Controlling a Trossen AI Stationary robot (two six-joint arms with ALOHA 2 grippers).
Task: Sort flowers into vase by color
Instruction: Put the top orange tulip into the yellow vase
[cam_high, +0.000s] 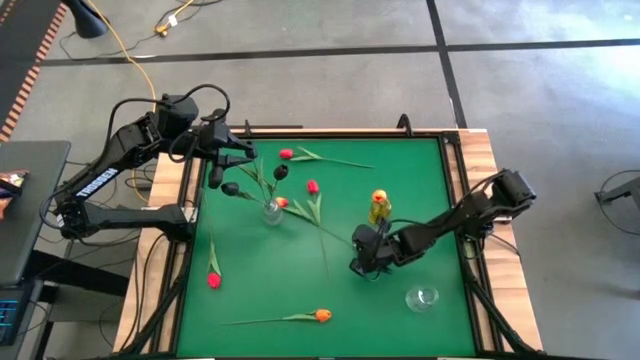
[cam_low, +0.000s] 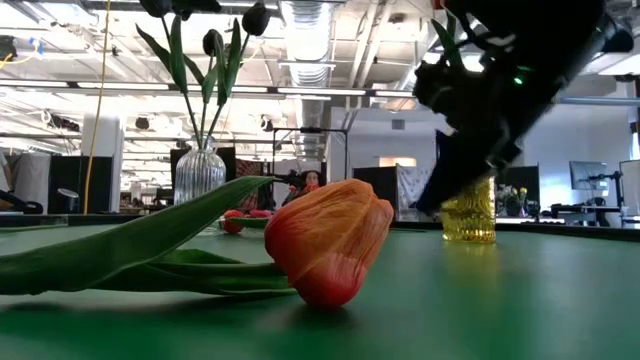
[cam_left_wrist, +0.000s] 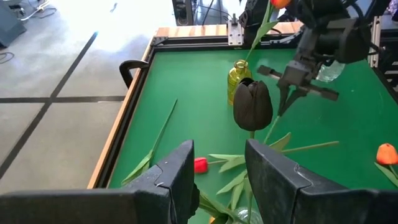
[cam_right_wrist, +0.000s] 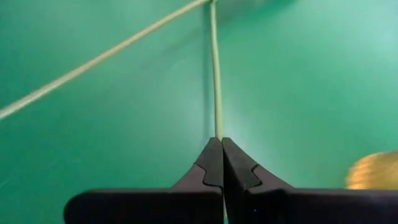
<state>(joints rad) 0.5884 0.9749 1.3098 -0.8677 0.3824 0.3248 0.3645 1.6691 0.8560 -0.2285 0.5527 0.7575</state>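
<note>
A clear ribbed vase (cam_high: 272, 211) (cam_low: 200, 175) holds black tulips (cam_left_wrist: 252, 104). A yellow vase (cam_high: 379, 209) (cam_low: 468, 215) holds an orange tulip. Red tulips (cam_high: 286, 154) (cam_high: 213, 280) and an orange one (cam_high: 322, 315) (cam_low: 330, 240) lie flat on the green table. My left gripper (cam_high: 237, 157) (cam_left_wrist: 217, 168) is open, in the air just left of the ribbed vase. My right gripper (cam_high: 360, 265) (cam_right_wrist: 222, 142) is low over the table's middle, shut on a thin green stem whose head is outside the wrist view. My right gripper pinches a thin green tulip stem (cam_right_wrist: 216, 121) between its two fingertips. The fingers slant down at it from the table's right side and lie along the stem. Ahead of the fingers the stem lies on the green table and crosses a second stem (cam_right_wrist: 93, 62).
A small clear glass vase (cam_high: 422, 298) stands near the table's right near corner. Leaves and stems (cam_high: 300, 215) spread around the ribbed vase. Wooden rails (cam_high: 480, 160) edge the table. Open green surface lies between the left red tulip and the right gripper.
</note>
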